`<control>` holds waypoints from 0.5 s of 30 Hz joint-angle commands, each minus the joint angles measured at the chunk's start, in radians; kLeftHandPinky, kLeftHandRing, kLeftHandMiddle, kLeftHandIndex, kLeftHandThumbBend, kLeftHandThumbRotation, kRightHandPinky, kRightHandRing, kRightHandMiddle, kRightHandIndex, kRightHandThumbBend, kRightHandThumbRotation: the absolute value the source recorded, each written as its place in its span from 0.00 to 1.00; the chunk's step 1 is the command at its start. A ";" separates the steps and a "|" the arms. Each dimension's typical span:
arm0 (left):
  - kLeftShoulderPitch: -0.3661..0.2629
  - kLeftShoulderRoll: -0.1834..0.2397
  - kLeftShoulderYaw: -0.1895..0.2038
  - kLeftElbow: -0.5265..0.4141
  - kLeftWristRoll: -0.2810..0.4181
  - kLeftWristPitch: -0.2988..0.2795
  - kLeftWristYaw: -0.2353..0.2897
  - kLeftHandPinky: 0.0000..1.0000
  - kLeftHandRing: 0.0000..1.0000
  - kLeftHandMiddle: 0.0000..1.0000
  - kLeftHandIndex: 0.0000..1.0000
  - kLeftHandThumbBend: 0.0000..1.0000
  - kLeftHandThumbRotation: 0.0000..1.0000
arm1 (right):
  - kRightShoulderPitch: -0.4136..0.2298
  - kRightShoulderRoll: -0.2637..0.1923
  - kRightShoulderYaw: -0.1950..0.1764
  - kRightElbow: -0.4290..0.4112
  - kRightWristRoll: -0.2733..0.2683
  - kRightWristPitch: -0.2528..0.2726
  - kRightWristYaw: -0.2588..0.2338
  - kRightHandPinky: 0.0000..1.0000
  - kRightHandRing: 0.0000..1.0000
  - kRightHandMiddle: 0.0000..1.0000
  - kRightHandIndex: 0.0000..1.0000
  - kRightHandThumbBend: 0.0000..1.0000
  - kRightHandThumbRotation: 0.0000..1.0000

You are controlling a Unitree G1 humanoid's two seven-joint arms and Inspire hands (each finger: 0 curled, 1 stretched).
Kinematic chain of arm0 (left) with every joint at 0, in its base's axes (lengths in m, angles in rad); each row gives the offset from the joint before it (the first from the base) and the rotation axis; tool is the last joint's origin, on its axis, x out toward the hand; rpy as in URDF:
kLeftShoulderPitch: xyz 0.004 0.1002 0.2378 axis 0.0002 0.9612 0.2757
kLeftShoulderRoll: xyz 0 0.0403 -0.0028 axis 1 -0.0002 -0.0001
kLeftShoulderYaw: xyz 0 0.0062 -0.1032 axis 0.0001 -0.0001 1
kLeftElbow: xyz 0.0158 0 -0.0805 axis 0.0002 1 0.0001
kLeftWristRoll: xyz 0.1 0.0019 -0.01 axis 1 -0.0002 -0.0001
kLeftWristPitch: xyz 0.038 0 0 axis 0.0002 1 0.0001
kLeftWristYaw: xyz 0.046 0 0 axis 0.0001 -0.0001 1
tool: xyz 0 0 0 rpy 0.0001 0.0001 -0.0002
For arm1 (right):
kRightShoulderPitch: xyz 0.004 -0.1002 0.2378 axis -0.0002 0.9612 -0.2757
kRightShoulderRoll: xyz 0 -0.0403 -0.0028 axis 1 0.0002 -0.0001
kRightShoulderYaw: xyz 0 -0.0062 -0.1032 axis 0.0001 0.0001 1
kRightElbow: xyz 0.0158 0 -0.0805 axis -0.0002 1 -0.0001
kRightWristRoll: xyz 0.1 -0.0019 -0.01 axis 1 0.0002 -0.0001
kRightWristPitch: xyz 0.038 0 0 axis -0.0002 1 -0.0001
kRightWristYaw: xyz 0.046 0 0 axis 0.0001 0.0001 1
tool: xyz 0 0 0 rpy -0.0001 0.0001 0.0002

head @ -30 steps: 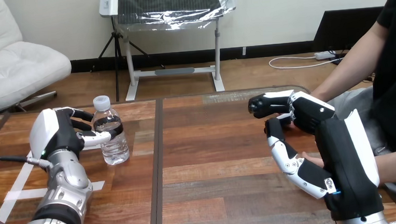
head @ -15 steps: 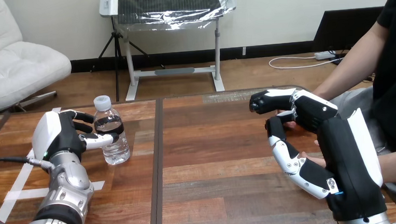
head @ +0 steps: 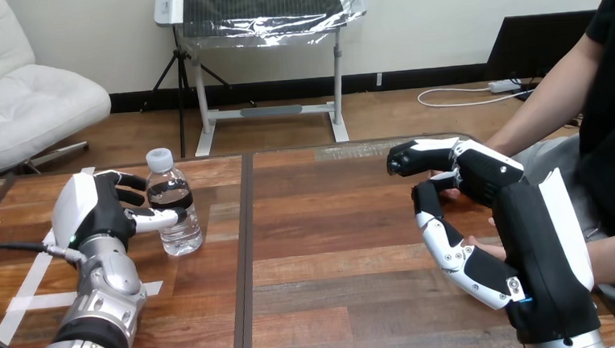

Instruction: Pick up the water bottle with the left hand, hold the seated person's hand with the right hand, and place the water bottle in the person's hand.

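Head view: the water bottle [head: 174,212] is seen upright on the table [head: 333,249], clasped by the curled left hand [head: 90,208], and the grip should be opened next while it stays standing there.

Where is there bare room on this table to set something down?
The widest bare patch is the table middle, between the water bottle and the right hand, running to the near edge. Crowded: the left side, where the left hand curls round the bottle, and the right edge, where the right hand is over the person's hand.
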 commanded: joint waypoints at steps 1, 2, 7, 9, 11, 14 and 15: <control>-0.068 0.017 -0.051 -0.001 0.050 0.022 -0.019 0.61 0.70 0.75 0.74 0.83 0.19 | -0.042 -0.001 -0.011 -0.020 0.009 -0.017 -0.005 0.51 0.65 0.69 0.60 0.18 0.00; -0.069 0.017 -0.053 0.001 0.053 0.028 -0.023 0.62 0.71 0.76 0.75 0.83 0.21 | -0.043 -0.003 -0.011 -0.019 0.008 -0.019 -0.005 0.51 0.65 0.69 0.60 0.18 0.00; -0.069 0.017 -0.056 0.000 0.056 0.040 -0.029 0.70 0.80 0.84 0.83 0.86 0.28 | -0.045 -0.005 -0.011 -0.020 0.002 -0.018 -0.005 0.50 0.64 0.69 0.59 0.18 0.00; -0.066 0.018 -0.065 0.000 0.064 0.040 -0.015 0.75 0.85 0.88 0.87 0.88 0.31 | -0.046 -0.005 -0.010 -0.019 0.003 -0.020 -0.005 0.50 0.63 0.68 0.59 0.18 0.00; -0.064 0.018 -0.068 -0.001 0.066 0.039 -0.007 0.77 0.87 0.90 0.89 0.89 0.33 | -0.047 -0.004 -0.009 -0.017 0.006 -0.022 -0.005 0.49 0.63 0.68 0.59 0.17 0.00; -0.062 0.016 -0.066 -0.001 0.064 0.035 0.005 0.82 0.91 0.93 0.92 0.90 0.35 | -0.048 -0.002 -0.008 -0.015 0.008 -0.023 -0.006 0.49 0.62 0.68 0.59 0.17 0.00; -0.061 0.015 -0.064 0.000 0.064 0.034 0.011 0.83 0.91 0.94 0.92 0.90 0.35 | -0.049 -0.002 -0.008 -0.015 0.007 -0.023 -0.006 0.48 0.62 0.68 0.59 0.17 0.00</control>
